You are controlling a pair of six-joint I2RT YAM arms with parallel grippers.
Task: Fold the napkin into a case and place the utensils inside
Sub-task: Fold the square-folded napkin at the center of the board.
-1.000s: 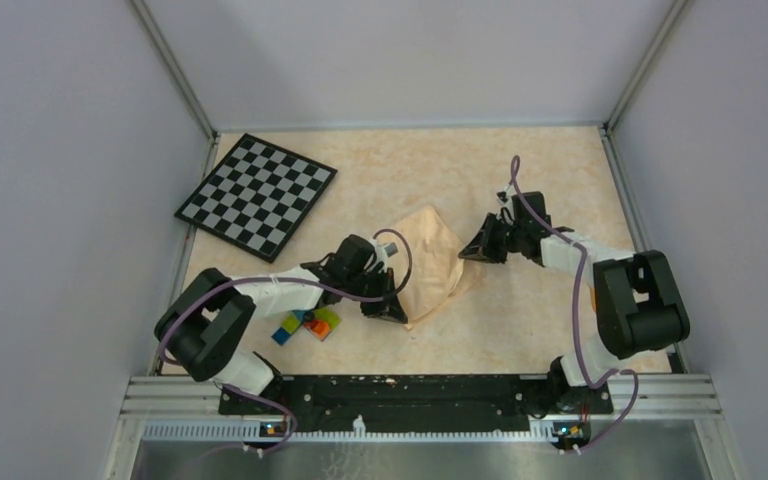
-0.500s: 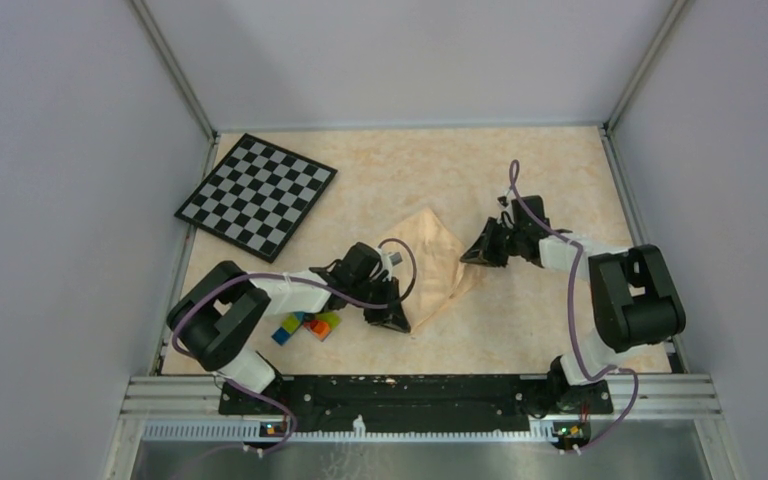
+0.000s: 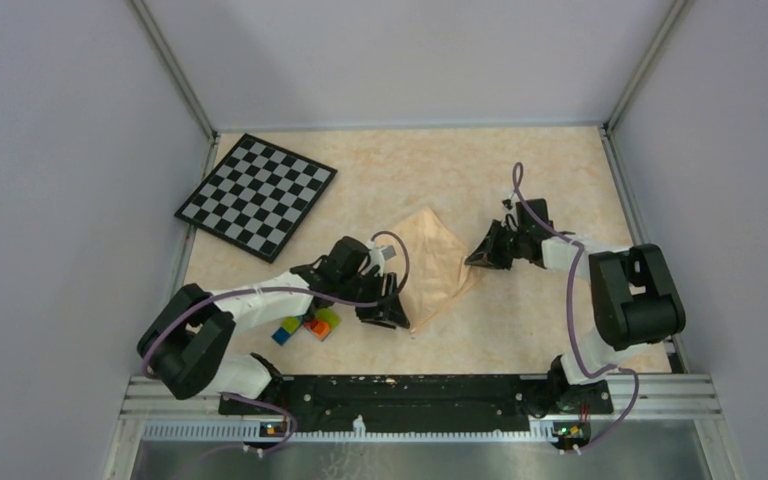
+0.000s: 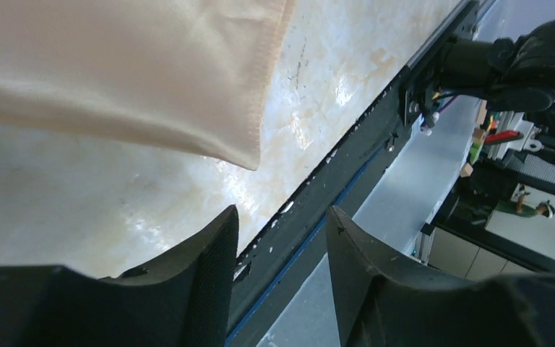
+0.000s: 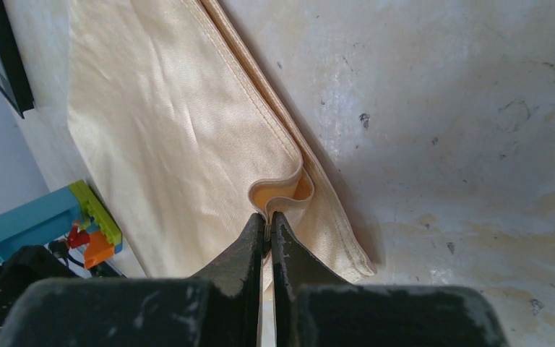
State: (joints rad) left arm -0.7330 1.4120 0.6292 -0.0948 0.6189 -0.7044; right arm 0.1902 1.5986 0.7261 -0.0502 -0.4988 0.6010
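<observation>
Napkin [image 3: 436,262] lies folded on the counter [image 3: 520,180], a raised fold at its edge clamped in the right pincer [image 5: 269,225]. The left pincer [image 4: 282,217] stands with jaws apart, gripping nothing, just off the napkin's near corner; bricks [image 3: 307,325] lie beyond it, away from the napkin.

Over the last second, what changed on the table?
The left end effector opened and let go of the napkin at its near corner. The cloth, already folded before, kept nearly the same shape. The right end effector stayed shut on the napkin's right edge. The checkerboard and toy bricks did not move.
</observation>
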